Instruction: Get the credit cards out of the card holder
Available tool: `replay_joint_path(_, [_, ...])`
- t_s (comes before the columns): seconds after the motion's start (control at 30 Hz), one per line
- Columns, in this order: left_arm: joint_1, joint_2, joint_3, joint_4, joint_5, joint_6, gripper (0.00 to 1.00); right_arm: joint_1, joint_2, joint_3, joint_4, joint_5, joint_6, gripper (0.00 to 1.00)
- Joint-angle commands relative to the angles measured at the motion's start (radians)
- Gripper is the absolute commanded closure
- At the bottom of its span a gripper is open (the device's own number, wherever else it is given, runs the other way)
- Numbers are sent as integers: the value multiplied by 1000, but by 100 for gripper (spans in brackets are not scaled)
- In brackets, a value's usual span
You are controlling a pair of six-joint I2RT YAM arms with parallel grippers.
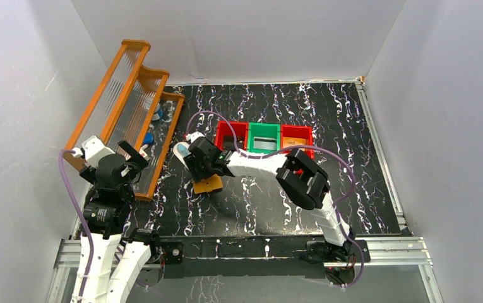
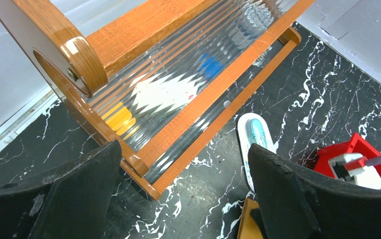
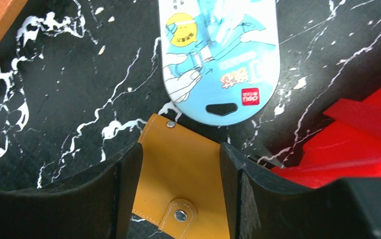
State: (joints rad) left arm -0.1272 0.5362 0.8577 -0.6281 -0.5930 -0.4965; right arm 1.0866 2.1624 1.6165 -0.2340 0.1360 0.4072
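I am closing my right gripper on the orange card holder (image 3: 186, 184), just near of the blue packet (image 3: 223, 55). My left gripper (image 2: 183, 184) is hanging spread beside the wooden rack (image 2: 143, 64).

Blister pack (image 3: 221, 55) and red bin (image 3: 362, 144) crowd the card holder (image 3: 186, 174).

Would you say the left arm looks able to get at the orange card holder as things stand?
Probably not easily: the right gripper already straddles the card holder, covering it from above, while the left gripper hangs open beside the wooden rack.

White links are joining black joints on both arms; a purple cable (image 1: 68, 189) is trailing behind each gripper.
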Motion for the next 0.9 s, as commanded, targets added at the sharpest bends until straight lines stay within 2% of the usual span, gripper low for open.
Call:
replay_joint_path(0.0, [5,-5,25,-12,-36,17,2,76,-71,-129,-43,12,4,36])
replay_joint_path(0.17, [5,12,30,-3,23,26,2,110,-259,-422,31,81,-63,39])
replay_joint_path(0.3, [5,27,17,45,170,52,2,108,-434,-639,100,168,-187,44])
replay_joint_path(0.37, [5,40,7,70,279,63,2,106,-527,-692,102,217,-239,42])
replay_joint_path(0.47, [5,64,-26,133,464,81,2,89,-635,-680,60,198,-232,33])
replay_joint_path(0.57, [5,116,-30,176,652,102,2,84,-732,-661,17,226,-67,22])
replay_joint_path(0.63, [5,166,-29,191,772,121,2,82,-783,-675,-45,281,141,17])
replay_joint_path(0.77, [5,270,-44,245,994,143,2,82,-877,-793,-95,217,519,17])
replay_joint_path(0.87, [-3,357,-40,271,1144,149,3,83,-959,-952,-2,104,748,22])
